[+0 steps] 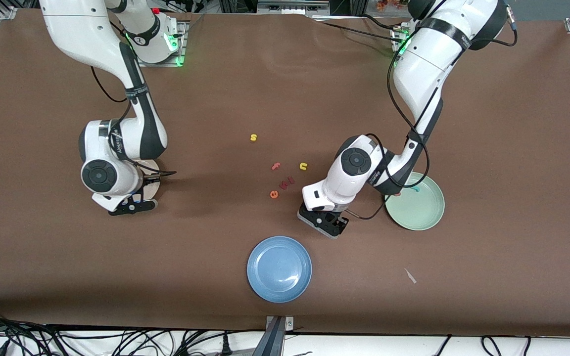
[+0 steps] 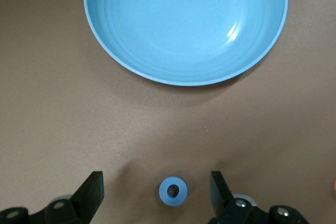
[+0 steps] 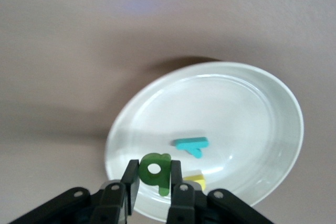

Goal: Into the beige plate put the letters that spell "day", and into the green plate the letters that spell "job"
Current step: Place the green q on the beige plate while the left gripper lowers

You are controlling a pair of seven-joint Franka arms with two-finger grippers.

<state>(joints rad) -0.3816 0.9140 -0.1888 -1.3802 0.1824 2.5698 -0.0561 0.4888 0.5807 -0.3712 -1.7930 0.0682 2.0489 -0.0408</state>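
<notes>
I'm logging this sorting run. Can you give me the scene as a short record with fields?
left claw: open, low over the blue "o", fingers either side of it
right claw: shut on the olive-green "a", over the beige plate
beige plate contents: teal "y" and a yellow letter
green plate: a teal letter and a reddish bit at its rim, partly hidden by the left arm
blue plate: holds nothing
loose letters mid-table: yellow "s", yellow "u", pink "f", orange "e"

Probably lab: bolted robot arms (image 1: 117,64).
</notes>
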